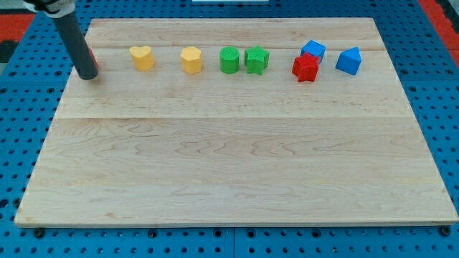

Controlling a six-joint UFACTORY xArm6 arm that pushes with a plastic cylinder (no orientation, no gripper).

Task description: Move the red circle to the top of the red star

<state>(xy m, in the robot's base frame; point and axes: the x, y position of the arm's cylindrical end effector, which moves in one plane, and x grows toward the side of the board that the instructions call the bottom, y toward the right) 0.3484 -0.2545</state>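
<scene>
The red circle [94,59] is almost wholly hidden behind my rod at the view's upper left; only a thin red sliver shows on the rod's right side. My tip [87,74] rests on the board right against it, on its left and bottom side. The red star [305,67] lies far to the view's right in the same row, touching a blue block [313,49] just above it.
Along the top row from left to right lie a yellow heart [143,57], a yellow hexagon [191,59], a green cylinder [229,60], a green star [256,59] and a second blue block [349,61]. The wooden board [229,165] sits on a blue pegboard.
</scene>
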